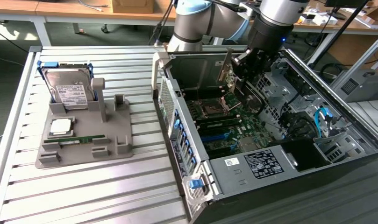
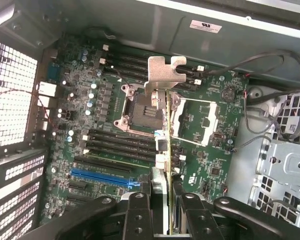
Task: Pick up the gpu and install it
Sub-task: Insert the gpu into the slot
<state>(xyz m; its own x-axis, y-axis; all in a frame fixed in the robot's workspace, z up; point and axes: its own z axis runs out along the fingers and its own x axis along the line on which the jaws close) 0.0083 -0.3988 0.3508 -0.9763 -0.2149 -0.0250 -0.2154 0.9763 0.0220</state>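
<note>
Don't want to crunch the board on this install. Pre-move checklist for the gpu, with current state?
1. Grip: ok. The gpu is clamped between the jaws, seen edge-on in the wrist view.
2. Inside the case: ok. The card hangs above the motherboard, not seated.
3. Lined up with the blue slot: not ok. The card looks crosswise to it and off to one side.
4. Cables: ok. They lie by the drive cage, apart from the card.
5. Bracket matched to a rear opening: cannot tell.
</note>
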